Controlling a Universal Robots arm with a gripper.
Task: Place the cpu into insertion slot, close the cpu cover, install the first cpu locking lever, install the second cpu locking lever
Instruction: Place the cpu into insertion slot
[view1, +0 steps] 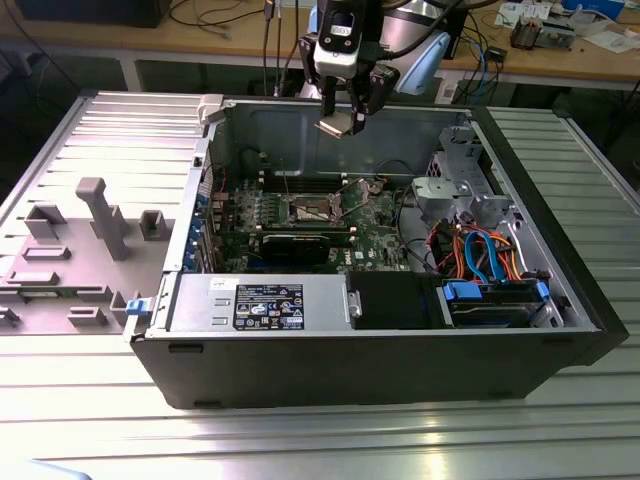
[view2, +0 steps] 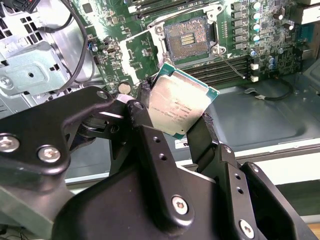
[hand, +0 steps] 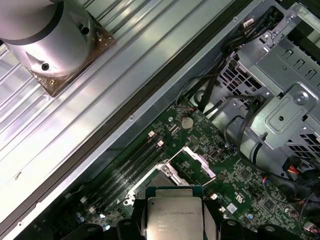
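The gripper (view2: 176, 112) is pinching the cpu (view2: 184, 102) by opposite edges, holding it tilted, well above the insertion slot (view2: 187, 37). The cpu cover (view2: 141, 51) is lying open beside the slot. Seating cleanly probably needs the chip level and corner-matched.

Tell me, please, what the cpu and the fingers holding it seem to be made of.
The cpu: its top looks like silvery-grey metal with a satin finish and soft reflections; its rim looks like green circuit-board laminate. The fingers of the hand: matte black, with no shine; plastic or coated metal, I cannot tell which.
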